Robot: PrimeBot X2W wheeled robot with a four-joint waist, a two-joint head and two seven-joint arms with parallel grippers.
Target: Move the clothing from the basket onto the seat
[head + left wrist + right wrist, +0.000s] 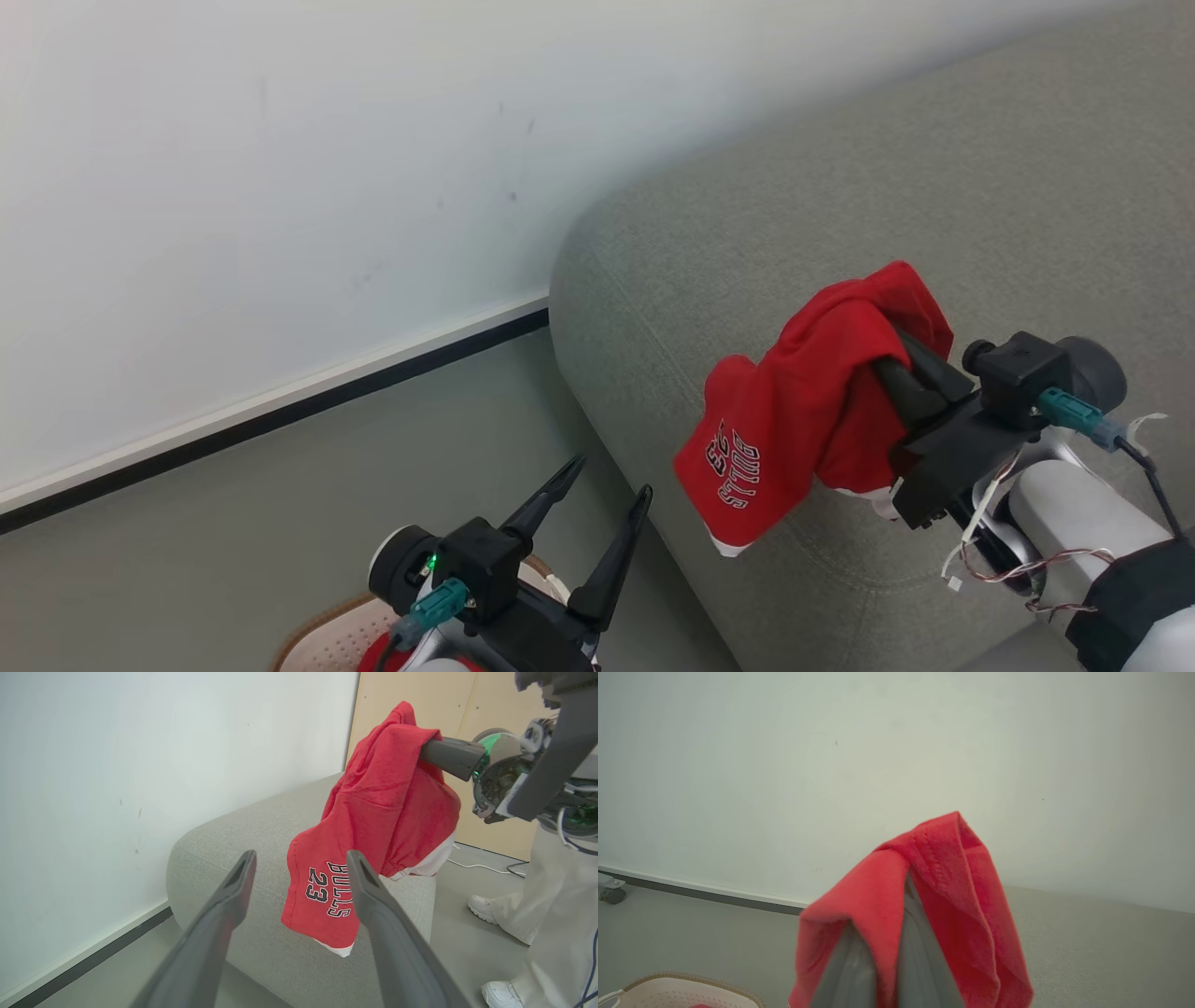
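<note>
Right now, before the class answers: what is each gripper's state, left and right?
Left gripper: open, holding nothing.
Right gripper: shut on the red jersey, which hangs from its fingers.

Head view looking down at sofa (pixel 840 168) corner and wall (pixel 233 140), left wrist view facing across sofa toward red jersey (pixel 383 812), right wrist view close behind same jersey, facing wall

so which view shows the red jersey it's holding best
The left wrist view: the red jersey hangs nearly whole from the right jaws, its number and most of its lettering readable. The head view shows it smaller, with the print tilted. The right wrist view shows bunched red cloth draped over the shut jaws, no print.
</note>
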